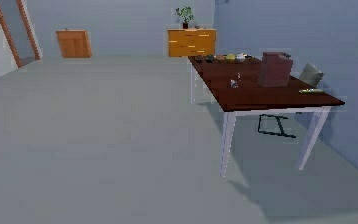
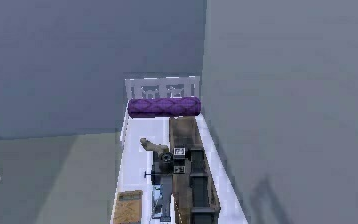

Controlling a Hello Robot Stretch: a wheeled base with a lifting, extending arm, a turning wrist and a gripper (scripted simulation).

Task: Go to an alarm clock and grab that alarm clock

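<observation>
In the arm side view my arm (image 2: 190, 175) rises from the bottom edge over a white bed (image 2: 137, 135). The gripper (image 2: 155, 152) stands left of the arm's far end, above the bed's surface, with a small pale blob at its tip. I cannot tell whether it holds anything. In the forward view a dark brown table (image 1: 249, 95) with white legs stands at the right. Several small things (image 1: 234, 83) lie on it, too small to name, beside a brown box (image 1: 276, 69).
A purple pillow (image 2: 164, 106) lies against the bed's white headboard (image 2: 163, 87), and a flat tan thing (image 2: 128, 207) lies near the bed's foot. An orange dresser (image 1: 191, 42) with a plant (image 1: 185, 16) and a small orange cabinet (image 1: 73, 43) stand at the far wall. Open grey floor (image 1: 97, 140) spreads left of the table.
</observation>
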